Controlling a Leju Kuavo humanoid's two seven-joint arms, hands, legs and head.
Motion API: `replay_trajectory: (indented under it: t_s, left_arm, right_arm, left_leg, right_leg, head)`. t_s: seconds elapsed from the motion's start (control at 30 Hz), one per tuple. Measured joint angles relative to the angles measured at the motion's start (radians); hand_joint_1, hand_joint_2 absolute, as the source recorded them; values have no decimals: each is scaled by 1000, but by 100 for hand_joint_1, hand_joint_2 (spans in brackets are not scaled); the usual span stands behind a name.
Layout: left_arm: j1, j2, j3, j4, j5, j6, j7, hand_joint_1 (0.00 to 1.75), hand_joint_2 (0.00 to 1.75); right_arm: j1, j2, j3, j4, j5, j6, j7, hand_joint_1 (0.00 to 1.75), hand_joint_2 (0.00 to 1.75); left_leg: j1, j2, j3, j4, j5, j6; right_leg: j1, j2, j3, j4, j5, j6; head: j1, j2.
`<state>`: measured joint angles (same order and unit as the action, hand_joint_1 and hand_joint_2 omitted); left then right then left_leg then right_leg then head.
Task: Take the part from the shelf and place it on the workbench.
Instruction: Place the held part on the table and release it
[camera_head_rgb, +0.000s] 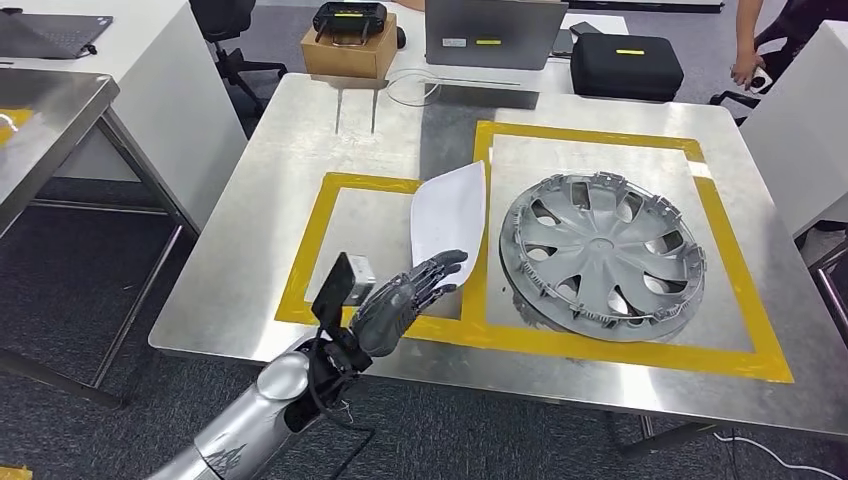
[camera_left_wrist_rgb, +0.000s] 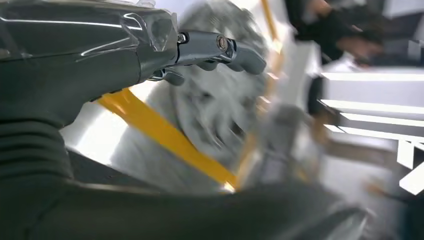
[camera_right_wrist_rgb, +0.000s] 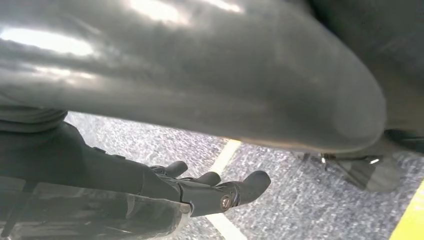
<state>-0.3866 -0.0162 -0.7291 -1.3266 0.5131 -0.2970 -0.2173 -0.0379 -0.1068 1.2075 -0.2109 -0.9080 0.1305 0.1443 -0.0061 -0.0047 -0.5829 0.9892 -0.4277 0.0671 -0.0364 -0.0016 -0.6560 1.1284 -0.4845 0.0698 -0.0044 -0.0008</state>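
Observation:
A white, curved, leaf-shaped part (camera_head_rgb: 450, 212) lies on the steel workbench (camera_head_rgb: 290, 180), straddling the yellow tape between the two marked rectangles. My left hand (camera_head_rgb: 412, 293) hovers at the part's near end, fingers stretched out toward it and apart; I cannot tell whether the fingertips touch it. In the blurred left wrist view the fingers (camera_left_wrist_rgb: 220, 47) are extended with nothing between them. A silver wheel cover (camera_head_rgb: 602, 255) lies in the larger rectangle, right of the part. My right hand (camera_right_wrist_rgb: 210, 192) hangs over the floor, fingers loose, holding nothing.
At the bench's far edge stand a cardboard box (camera_head_rgb: 345, 52) with a controller on it, a laptop (camera_head_rgb: 495, 30) and a black case (camera_head_rgb: 626, 66). A person (camera_head_rgb: 762, 55) stands at the back right. Another steel table (camera_head_rgb: 45, 110) is on the left.

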Motion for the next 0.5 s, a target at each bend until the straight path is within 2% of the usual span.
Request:
replay_trajectory:
  t_s: [0.03,0.07,0.13,0.2,0.23,0.27,0.33,0.37,0.4,0.43,0.47,0.5]
  left_arm:
    - [9,15,-3,-36,47,-44,-18,0,0]
    - [17,30,-6,-70,83,-85,-33,0,0]
    - [35,57,-13,-127,129,-143,-56,0,0]
    - [51,80,-19,-174,160,-176,-69,0,0]
    - [58,90,-21,-195,172,-188,-74,0,0]
    - [63,99,-24,-214,182,-198,-78,0,0]
    - [73,116,-28,-244,195,-215,-85,0,0]
    - [80,123,-29,-256,197,-222,-90,0,0]
    - [87,130,-30,-267,199,-228,-95,0,0]
    - [93,136,-31,-277,199,-234,-100,0,0]
    - [96,141,-32,-288,199,-238,-103,0,0]
    - [98,146,-32,-299,199,-241,-106,0,0]
  right_arm:
    - [0,0,0,1,-1,3,-3,0,0]
    - [0,0,0,1,-2,5,-4,0,0]
    - [2,1,0,1,-7,8,-7,0,0]
    - [4,3,0,2,-12,9,-9,0,0]
    - [5,3,-1,2,-13,9,-10,0,0]
    - [6,4,-1,2,-14,9,-11,0,0]
    - [6,6,-1,2,-12,8,-12,0,0]
    - [7,6,-1,2,-11,7,-13,0,0]
    - [8,7,-1,2,-9,6,-13,0,0]
    - [9,7,-1,2,-7,6,-15,0,0]
    - [9,7,-1,2,-5,6,-17,0,0]
    - [9,7,-1,2,-4,7,-18,0,0]
  left_leg:
    - [-2,-1,-3,8,-6,-6]
    - [-4,-2,-5,15,-11,-13]
    - [-5,-2,-8,22,-17,-22]
    - [1,-1,-11,31,-24,-29]
    - [3,0,-19,51,-40,-35]
    - [6,0,-35,90,-67,-41]
    - [11,1,-87,217,-139,-53]
    - [13,1,-111,276,-165,-57]
    - [15,2,-122,307,-174,-59]
    - [16,2,-114,300,-163,-58]
    - [17,2,-85,251,-136,-56]
    - [17,2,-42,176,-103,-51]
  right_leg:
    - [-1,0,32,-62,21,2]
    - [-1,1,54,-103,32,-2]
    - [5,3,64,-117,36,-19]
    - [2,3,66,-118,39,-32]
    - [-1,3,67,-119,40,-37]
    - [-3,3,68,-120,42,-41]
    - [-2,2,67,-119,44,-46]
    - [-1,2,66,-119,44,-46]
    - [-1,2,66,-119,45,-47]
    - [-1,2,66,-118,45,-46]
    - [-1,2,67,-118,45,-46]
    - [-1,3,68,-119,46,-45]
  head:
    - [0,0]
    - [-1,0]
    - [-4,0]
    - [-5,0]
    - [-6,0]
    - [-7,0]
    - [-10,0]
    - [-10,0]
    - [-10,0]
    - [-10,0]
    - [-10,0]
    - [-10,0]
